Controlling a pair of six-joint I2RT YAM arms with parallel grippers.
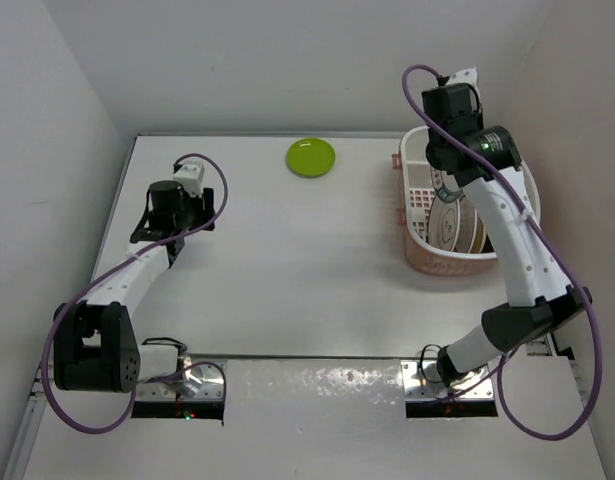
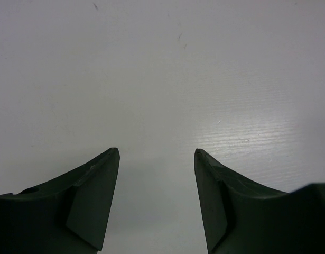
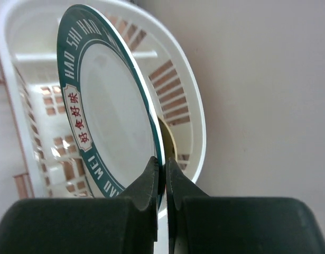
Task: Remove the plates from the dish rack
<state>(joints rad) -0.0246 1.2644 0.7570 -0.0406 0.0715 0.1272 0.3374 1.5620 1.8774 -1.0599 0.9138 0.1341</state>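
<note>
While the right arm bends over the basket, right gripper (image 3: 161, 161): clenched on the near rim of the green-and-red-rimmed plate (image 3: 114, 111), one finger on each face.
Green-and-red-rimmed plate: on edge at the dish rack (image 3: 196, 132), its white face turned left in the wrist view, with a red label of Chinese characters on its green band; whether its lower edge rests on the grid floor cannot be told.
Tan-brown plate (image 3: 168, 142): only a brownish sliver shows just behind the held plate, probably on edge in the rack.
Dark-rimmed plate (image 1: 447, 225): upright in the rack, partly covered by the right arm in the top view.
Dish rack (image 1: 419, 215): white slotted basket on a salmon-pink base, at the far right of the table (image 1: 287, 260).
Lime-green plate (image 1: 311, 157): flat on the table near its far edge, left of the rack and apart from it.
Left gripper (image 2: 157, 153): released, fingers spread, over bare white tabletop on the left side, well apart from every plate.
</note>
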